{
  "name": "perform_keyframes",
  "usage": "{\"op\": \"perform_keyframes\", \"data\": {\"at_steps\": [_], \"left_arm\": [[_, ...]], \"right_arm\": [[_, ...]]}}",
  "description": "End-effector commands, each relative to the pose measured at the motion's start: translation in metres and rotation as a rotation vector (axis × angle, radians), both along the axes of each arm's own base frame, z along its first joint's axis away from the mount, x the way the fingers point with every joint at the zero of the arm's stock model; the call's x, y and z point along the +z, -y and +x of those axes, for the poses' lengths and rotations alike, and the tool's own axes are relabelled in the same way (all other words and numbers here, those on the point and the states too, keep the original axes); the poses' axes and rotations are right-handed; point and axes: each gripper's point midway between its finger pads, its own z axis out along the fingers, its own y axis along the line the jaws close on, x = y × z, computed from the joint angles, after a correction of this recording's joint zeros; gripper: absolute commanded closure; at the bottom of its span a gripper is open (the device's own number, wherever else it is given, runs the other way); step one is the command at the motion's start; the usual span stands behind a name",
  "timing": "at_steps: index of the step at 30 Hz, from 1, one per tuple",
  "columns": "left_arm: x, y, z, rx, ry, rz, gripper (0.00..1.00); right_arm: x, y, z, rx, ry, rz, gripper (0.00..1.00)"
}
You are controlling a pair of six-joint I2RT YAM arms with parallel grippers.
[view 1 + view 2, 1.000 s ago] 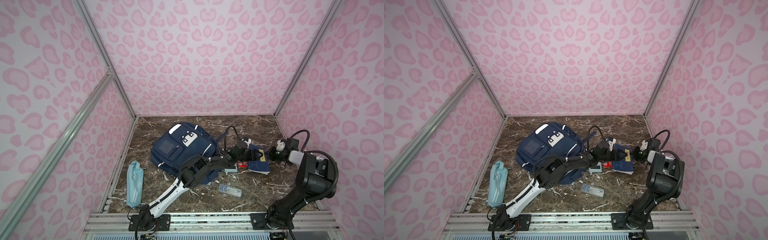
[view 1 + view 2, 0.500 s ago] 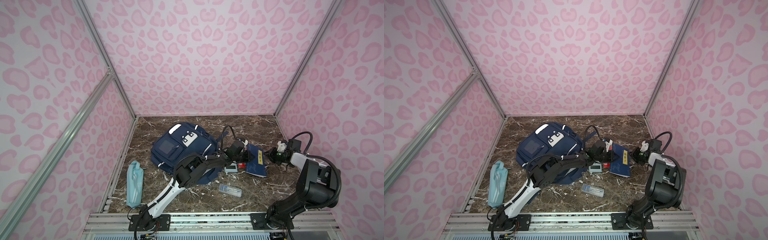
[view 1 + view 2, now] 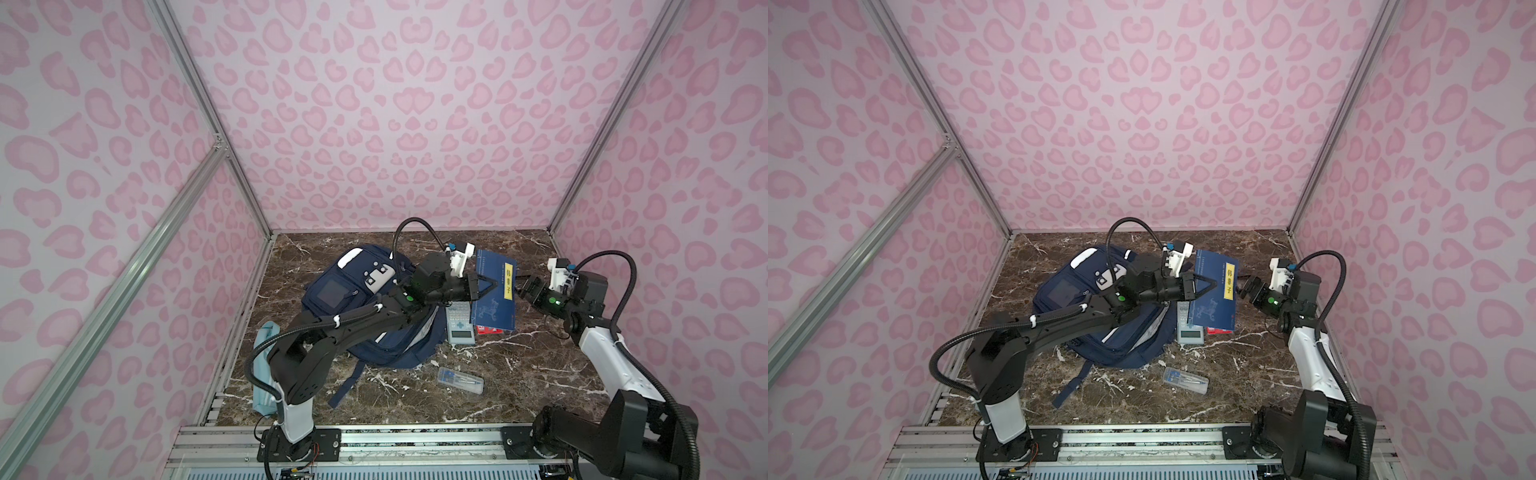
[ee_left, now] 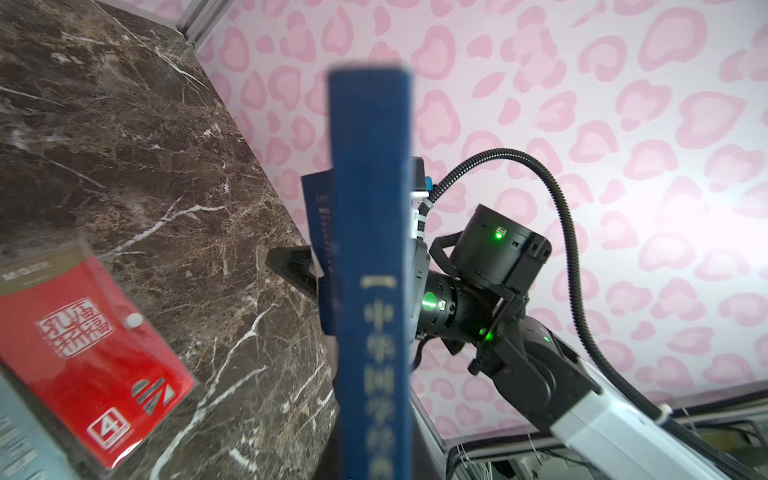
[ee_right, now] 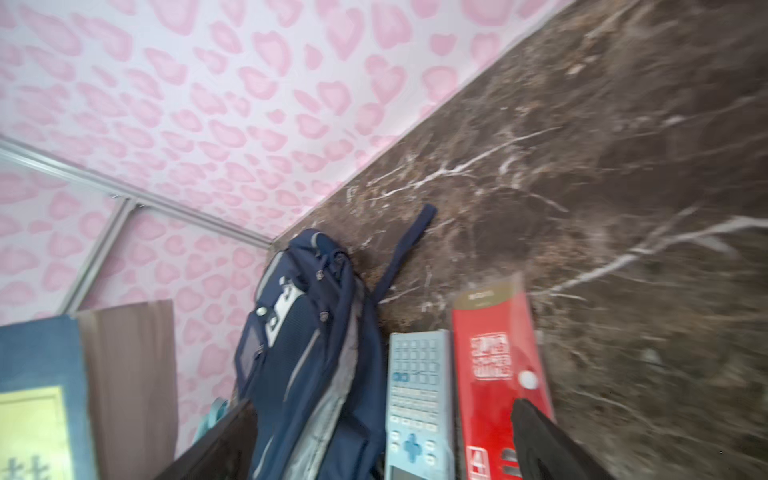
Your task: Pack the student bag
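The bag (image 3: 357,299) lies on its back on the marble table (image 3: 540,374), a little left of centre in both top views. Its front pockets and white patches face up and its top end points toward the back wall. A strap (image 3: 344,388) trails from its lower end toward the bottom of the frame, and the left arm reaches across it. In the right wrist view the bag (image 5: 307,357) fills the lower middle, with a pale grey band along the side nearest the calculator (image 5: 415,399).

Just right of the bag in a top view, the calculator (image 3: 459,328) lies flat, with a red packet (image 3: 490,331) close beside it. Above both, the left gripper (image 3: 489,286) is closed on the left edge of a blue book (image 3: 496,291) with a yellow label. The book is held off the table and hides part of the packet. In the left wrist view the book (image 4: 370,249) stands edge-on at the centre, blurred.

The right gripper (image 3: 524,287) sits just beside the book's right edge. Its fingers (image 5: 536,436) are spread wide with nothing between them. Whether it touches the book I cannot tell.

A clear box (image 3: 460,380) lies alone at lower centre. A pale blue pouch (image 3: 262,374) lies at lower left by the wall, partly behind the left arm.
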Motion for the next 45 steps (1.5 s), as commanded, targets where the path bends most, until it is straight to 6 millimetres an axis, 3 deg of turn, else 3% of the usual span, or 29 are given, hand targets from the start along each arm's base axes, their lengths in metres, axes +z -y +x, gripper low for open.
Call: {"op": "perform_keyframes", "data": {"at_steps": [1, 5, 8, 12, 15, 18, 23, 28, 29, 31, 33, 35, 36, 38, 41, 43, 45], "left_arm": [[-0.002, -0.035, -0.001, 0.008, 0.019, -0.001, 0.97], [-0.006, -0.096, 0.002, 0.128, 0.044, 0.072, 0.97], [0.009, -0.124, -0.009, 0.152, 0.107, 0.079, 0.97], [0.035, -0.138, -0.037, 0.061, 0.173, 0.021, 0.97], [0.051, -0.150, -0.050, 0.013, 0.210, -0.014, 0.97], [0.046, -0.155, -0.050, 0.026, 0.208, 0.025, 0.97], [0.032, -0.155, -0.040, 0.034, 0.203, 0.040, 0.97], [0.023, -0.158, -0.022, 0.080, 0.197, 0.079, 0.94], [0.021, -0.158, -0.019, 0.089, 0.198, 0.089, 0.94], [0.015, -0.157, -0.014, 0.094, 0.184, 0.100, 0.85], [0.014, -0.156, -0.011, 0.094, 0.185, 0.106, 0.71], [0.001, -0.163, -0.006, 0.135, 0.163, 0.185, 0.48], [-0.005, -0.174, 0.004, 0.210, 0.172, 0.258, 0.36], [-0.025, -0.207, 0.020, 0.362, 0.197, 0.456, 0.22], [-0.063, -0.258, 0.030, 0.535, 0.166, 0.745, 0.21], [-0.084, -0.260, 0.023, 0.500, 0.165, 0.812, 0.31], [-0.103, -0.247, 0.014, 0.431, 0.195, 0.865, 0.35]], "right_arm": [[0.032, -0.040, -0.008, 0.126, 0.099, 0.099, 0.05], [0.055, -0.079, -0.019, 0.199, 0.193, 0.100, 0.05], [0.064, -0.125, -0.026, 0.284, 0.243, 0.056, 0.03], [0.080, -0.182, -0.031, 0.429, 0.285, 0.082, 0.03], [0.096, -0.209, -0.037, 0.512, 0.337, 0.198, 0.09], [0.098, -0.224, -0.041, 0.580, 0.335, 0.282, 0.32], [0.093, -0.245, -0.052, 0.672, 0.326, 0.309, 0.45], [0.080, -0.241, -0.053, 0.649, 0.304, 0.262, 0.78], [0.080, -0.240, -0.053, 0.644, 0.307, 0.259, 0.81], [0.080, -0.239, -0.053, 0.638, 0.308, 0.258, 1.00], [0.077, -0.236, -0.051, 0.620, 0.301, 0.238, 1.00], [0.073, -0.226, -0.046, 0.567, 0.292, 0.210, 1.00], [0.070, -0.218, -0.042, 0.529, 0.281, 0.190, 1.00], [0.051, -0.194, -0.028, 0.399, 0.189, 0.086, 1.00], [0.013, -0.150, -0.017, 0.194, 0.021, -0.141, 1.00], [0.007, -0.136, -0.019, 0.160, -0.011, -0.187, 1.00], [0.007, -0.126, -0.020, 0.128, -0.010, -0.154, 1.00]]}}
